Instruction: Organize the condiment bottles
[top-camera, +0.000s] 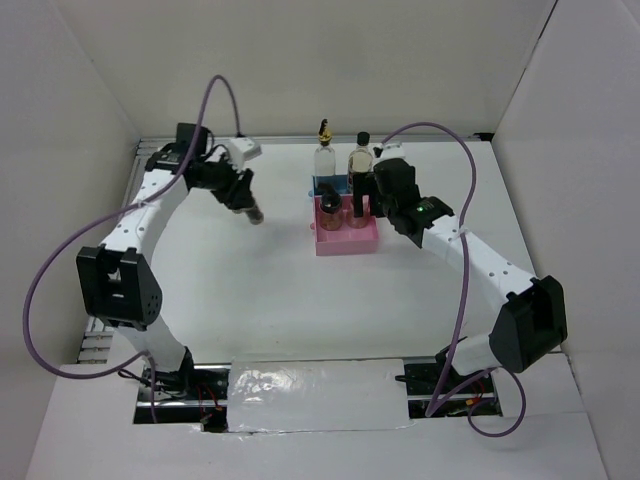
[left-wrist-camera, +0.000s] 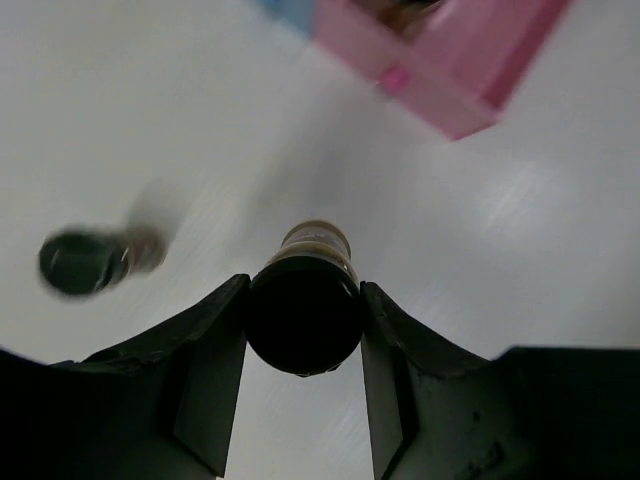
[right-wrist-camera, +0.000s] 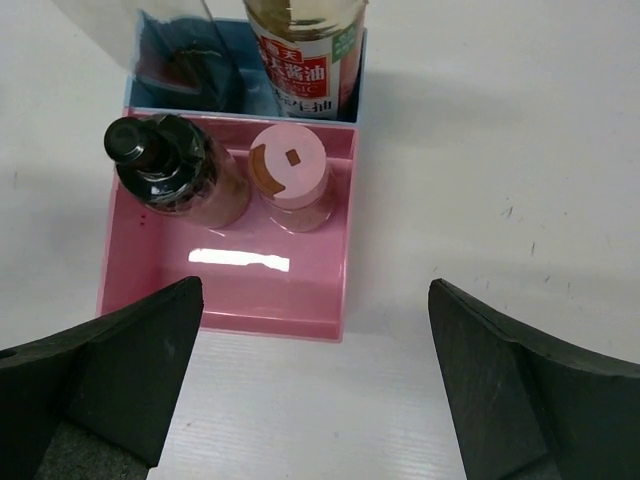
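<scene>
My left gripper (top-camera: 243, 198) is shut on the black lid of a small spice jar (left-wrist-camera: 303, 315), holding it above the table left of the trays. A second dark-lidded jar (left-wrist-camera: 85, 260) sits blurred on the table below it. My right gripper (right-wrist-camera: 312, 292) is open and empty, hovering over the near right corner of the pink tray (right-wrist-camera: 230, 295). That tray holds a dark-lidded spice jar (right-wrist-camera: 170, 175) and the pink-capped jar (right-wrist-camera: 292, 175). The two tall bottles, one with a yellow-black pourer (top-camera: 324, 150) and one red-labelled (right-wrist-camera: 300, 60), stand in the blue tray (right-wrist-camera: 350, 80).
The pink tray (top-camera: 345, 240) sits directly in front of the blue tray (top-camera: 318, 187) at the table's middle back. White walls close in the left, back and right sides. Purple cables loop above both arms.
</scene>
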